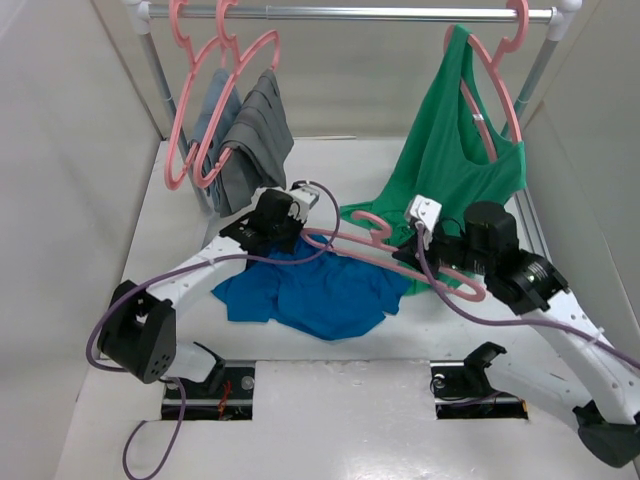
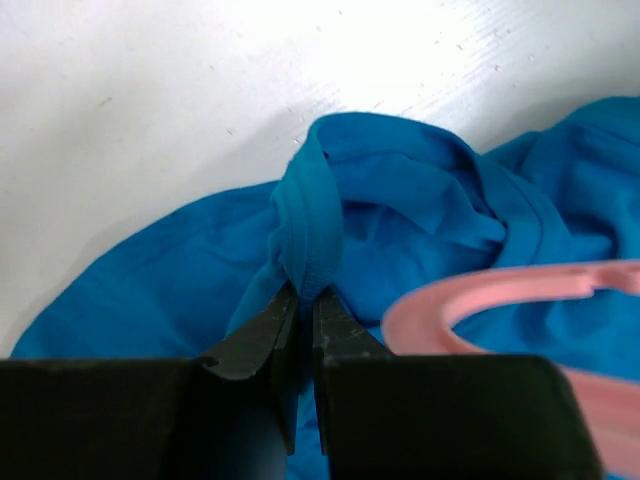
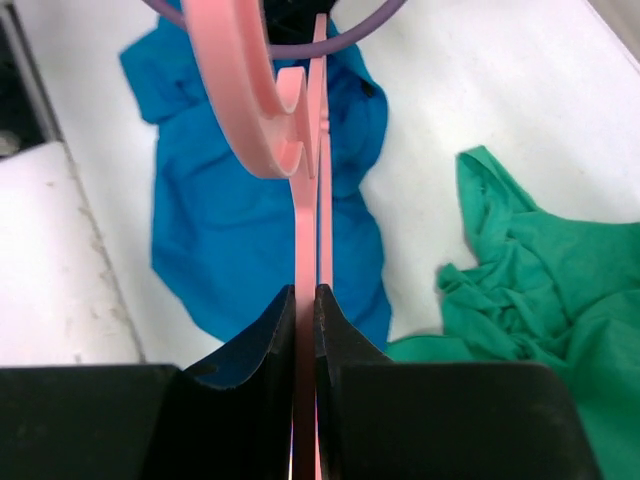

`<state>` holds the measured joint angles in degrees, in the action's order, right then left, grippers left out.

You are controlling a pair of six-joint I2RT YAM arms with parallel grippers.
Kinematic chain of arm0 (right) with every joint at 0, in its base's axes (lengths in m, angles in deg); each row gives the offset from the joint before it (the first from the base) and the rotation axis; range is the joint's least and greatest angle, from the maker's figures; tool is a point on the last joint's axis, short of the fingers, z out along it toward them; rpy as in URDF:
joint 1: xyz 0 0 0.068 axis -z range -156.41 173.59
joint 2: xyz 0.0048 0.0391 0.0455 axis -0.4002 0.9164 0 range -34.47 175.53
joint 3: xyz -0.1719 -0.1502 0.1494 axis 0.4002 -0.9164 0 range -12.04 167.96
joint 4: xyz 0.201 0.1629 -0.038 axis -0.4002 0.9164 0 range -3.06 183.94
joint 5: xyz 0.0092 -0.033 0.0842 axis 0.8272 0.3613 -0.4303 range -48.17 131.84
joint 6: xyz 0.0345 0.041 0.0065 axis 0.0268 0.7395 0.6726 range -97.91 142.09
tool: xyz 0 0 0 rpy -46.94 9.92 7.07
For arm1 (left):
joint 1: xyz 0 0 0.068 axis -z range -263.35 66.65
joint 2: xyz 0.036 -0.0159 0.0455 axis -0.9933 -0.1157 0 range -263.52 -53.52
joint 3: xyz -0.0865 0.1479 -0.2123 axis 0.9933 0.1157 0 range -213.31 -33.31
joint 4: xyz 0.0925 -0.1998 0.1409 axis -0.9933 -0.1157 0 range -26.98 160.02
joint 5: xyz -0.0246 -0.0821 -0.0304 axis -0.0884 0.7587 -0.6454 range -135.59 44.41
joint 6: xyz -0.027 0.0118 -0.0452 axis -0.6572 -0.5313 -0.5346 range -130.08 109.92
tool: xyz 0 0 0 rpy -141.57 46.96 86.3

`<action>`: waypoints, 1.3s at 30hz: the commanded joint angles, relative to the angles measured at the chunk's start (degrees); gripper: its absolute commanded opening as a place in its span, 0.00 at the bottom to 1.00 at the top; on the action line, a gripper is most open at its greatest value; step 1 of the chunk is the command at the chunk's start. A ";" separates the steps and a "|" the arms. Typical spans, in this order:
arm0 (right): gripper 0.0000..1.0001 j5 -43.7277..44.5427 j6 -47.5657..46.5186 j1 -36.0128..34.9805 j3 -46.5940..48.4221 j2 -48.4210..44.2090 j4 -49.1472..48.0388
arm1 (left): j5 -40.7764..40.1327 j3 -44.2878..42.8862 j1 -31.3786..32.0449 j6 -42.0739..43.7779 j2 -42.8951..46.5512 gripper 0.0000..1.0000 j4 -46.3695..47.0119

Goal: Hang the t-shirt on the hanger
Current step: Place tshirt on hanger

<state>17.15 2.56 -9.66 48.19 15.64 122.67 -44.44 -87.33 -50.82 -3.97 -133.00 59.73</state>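
Note:
The royal-blue t-shirt [image 1: 320, 290] lies crumpled on the white table between the arms. My left gripper [image 1: 272, 232] is shut on a fold of its collar hem [image 2: 305, 250], lifting it a little. My right gripper [image 1: 418, 250] is shut on the pink hanger [image 1: 400, 255], held high over the shirt's far edge with its hook pointing left. In the right wrist view the hanger's bar [image 3: 305, 240] runs straight out between the jaws, with the hook [image 3: 240, 90] above the shirt [image 3: 230, 230]. The hanger's curved end [image 2: 480, 300] shows beside the left gripper [image 2: 305, 300].
A green tank top [image 1: 455, 150] hangs on a pink hanger from the rail [image 1: 350, 13] at back right and trails onto the table. Grey garments [image 1: 245, 130] on pink hangers hang at back left. A purple cable [image 1: 330, 235] loops by the left wrist.

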 commanded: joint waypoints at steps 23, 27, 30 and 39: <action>0.00 4.30 10.90 -9.02 -9.77 1.05 -24.79 | 3.95 -6.53 8.33 7.51 13.74 0.00 -8.61; 0.00 4.30 11.44 -9.55 -13.99 -1.59 -28.95 | 5.18 -12.24 9.04 8.04 13.22 0.00 -11.07; 0.00 3.25 11.44 -9.55 -18.03 -2.82 -33.15 | 7.72 -13.48 9.04 9.96 13.21 0.00 -12.38; 0.00 0.25 10.92 -9.55 -22.61 -0.81 -43.54 | 14.93 -18.14 14.04 16.30 15.49 0.00 -15.38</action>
<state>19.16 12.96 -18.80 25.89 13.95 88.03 -35.24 -101.76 -39.21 9.16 -121.07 42.99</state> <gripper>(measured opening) 0.134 0.033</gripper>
